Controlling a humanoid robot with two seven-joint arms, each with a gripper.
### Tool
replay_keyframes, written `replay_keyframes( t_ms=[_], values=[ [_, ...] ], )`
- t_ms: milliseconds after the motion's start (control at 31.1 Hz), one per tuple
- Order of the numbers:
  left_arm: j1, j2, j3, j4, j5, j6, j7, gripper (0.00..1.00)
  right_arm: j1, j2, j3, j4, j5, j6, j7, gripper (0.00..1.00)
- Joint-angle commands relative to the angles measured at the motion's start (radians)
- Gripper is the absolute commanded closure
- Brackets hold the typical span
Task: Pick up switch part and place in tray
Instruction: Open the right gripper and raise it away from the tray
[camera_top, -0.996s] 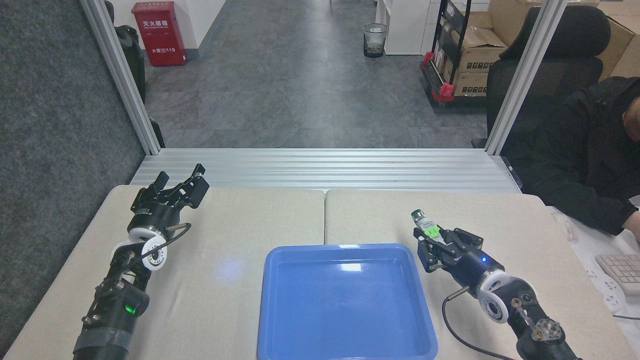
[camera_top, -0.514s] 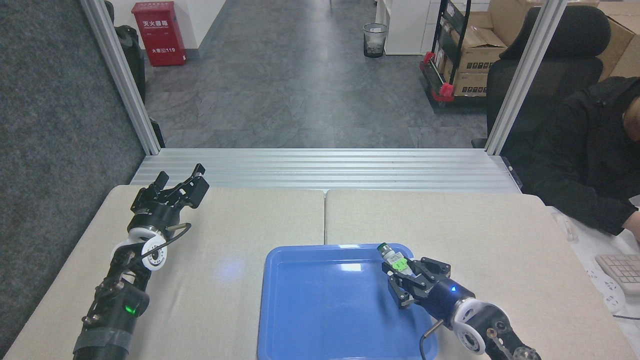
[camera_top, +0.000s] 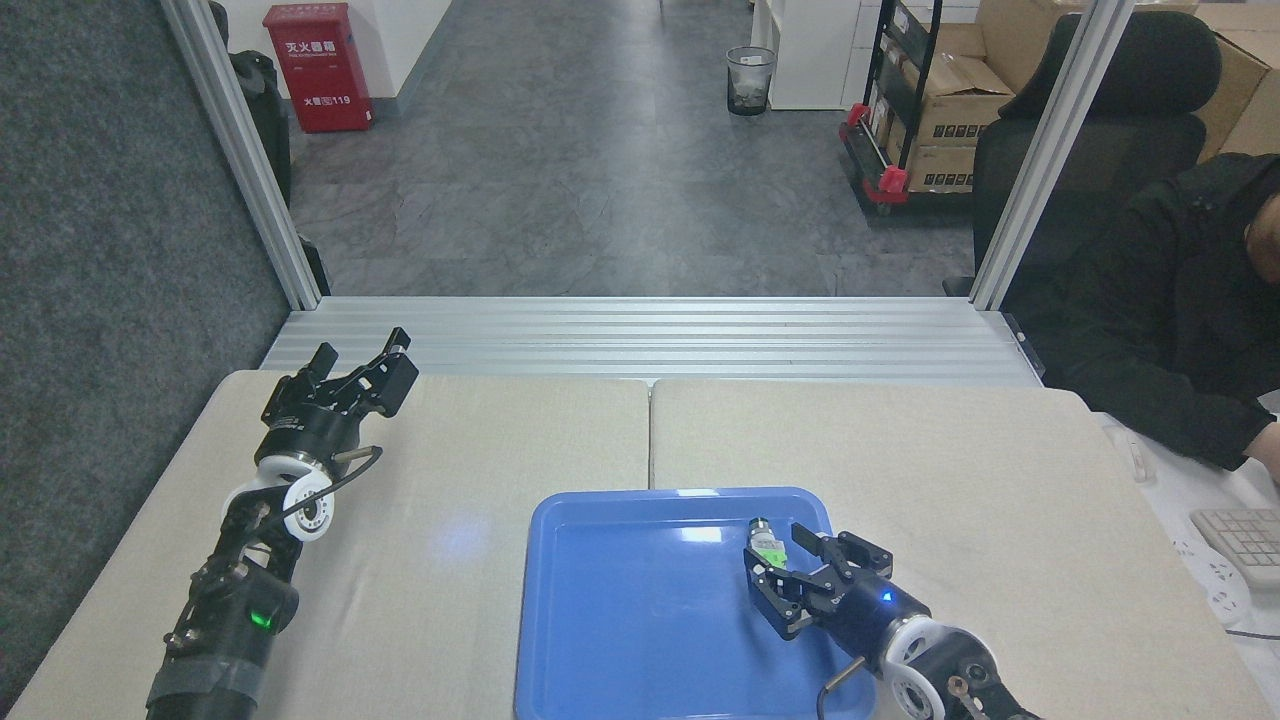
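Note:
The blue tray (camera_top: 620, 640) lies at the table's near middle. Inside it, near its far right corner, is the switch part (camera_top: 767, 546), its green block showing and its dark round end pointing away. My right gripper (camera_top: 776, 552) is low over that corner, jaws spread open, with the part lying between the fingertips on the tray floor. My left gripper (camera_top: 360, 358) is far off at the table's back left, open and holding nothing.
An aluminium rail platform (camera_top: 650, 335) borders the table's far edge. A person in a black jacket (camera_top: 1170, 320) sits at the right, with a keyboard (camera_top: 1245, 540) beside the table. The seam (camera_top: 650, 430) between the two tabletops runs down the middle.
My right gripper carried the switch part from the table right of the tray, leftward and nearer over the tray's rim, lowered it and opened. The left arm stayed still.

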Motion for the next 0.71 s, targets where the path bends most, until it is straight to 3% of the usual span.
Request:
replay_keyframes(
  t_ms=[0,64,193,353,514,675],
  values=[
    [0.0,0.0,-0.023,0.0,-0.001,0.0,0.001,0.0,0.004,0.065,-0.051,0.023,-0.006,0.019,-0.001,0.21],
    [0.0,0.0,-0.023,0.0,0.001,0.0,0.001,0.0,-0.002,0.073,-0.111,0.02,-0.011,0.03,-0.002,0.11],
    [0.0,0.0,-0.025,0.0,0.001,0.0,0.001,0.0,-0.074,0.093,-0.279,0.018,-0.02,0.032,-0.002,0.07],
    [0.0,0.0,-0.023,0.0,0.001,0.0,0.001,0.0,-0.18,0.07,-0.412,0.035,-0.022,0.033,-0.008,0.06],
    [0.0,0.0,-0.023,0.0,0.001,0.0,0.001,0.0,-0.192,-0.022,-0.47,0.047,-0.022,0.036,-0.013,0.06],
    [0.0,0.0,-0.023,0.0,0.001,0.001,0.001,0.0,-0.189,-0.076,-0.475,0.037,-0.026,0.059,-0.013,0.06]
  ],
)
